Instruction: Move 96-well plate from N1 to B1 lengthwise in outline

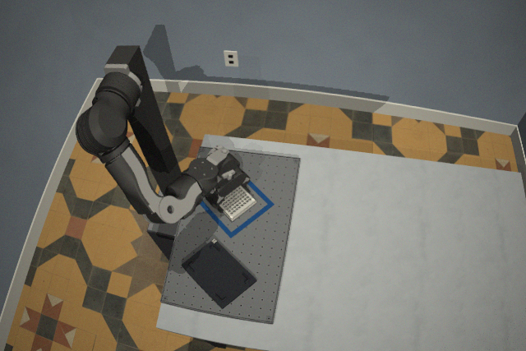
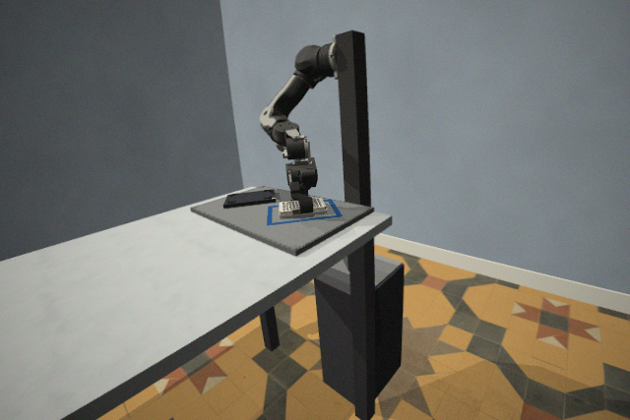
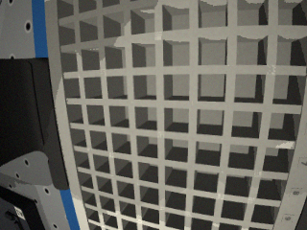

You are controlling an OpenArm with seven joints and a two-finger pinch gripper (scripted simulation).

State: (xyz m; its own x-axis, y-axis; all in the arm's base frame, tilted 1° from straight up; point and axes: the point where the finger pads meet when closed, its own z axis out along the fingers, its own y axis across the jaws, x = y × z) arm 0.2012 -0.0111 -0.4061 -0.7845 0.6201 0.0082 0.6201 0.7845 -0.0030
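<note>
The black nest [image 1: 219, 272] stands vacant at the near end of the grey deck [image 1: 271, 253], so the pick-up and carry look done. Further along, the well plate [image 1: 237, 203] lies inside the blue taped outline [image 1: 260, 213], right way up, its long sides seemingly running with the outline's long sides; from the side it appears to sit on the deck or just above it, and I cannot tell which. The gripper [image 2: 301, 202] comes down from above and is clamped partway shut across the plate's middle. What seems left is letting go and lifting clear.
</note>
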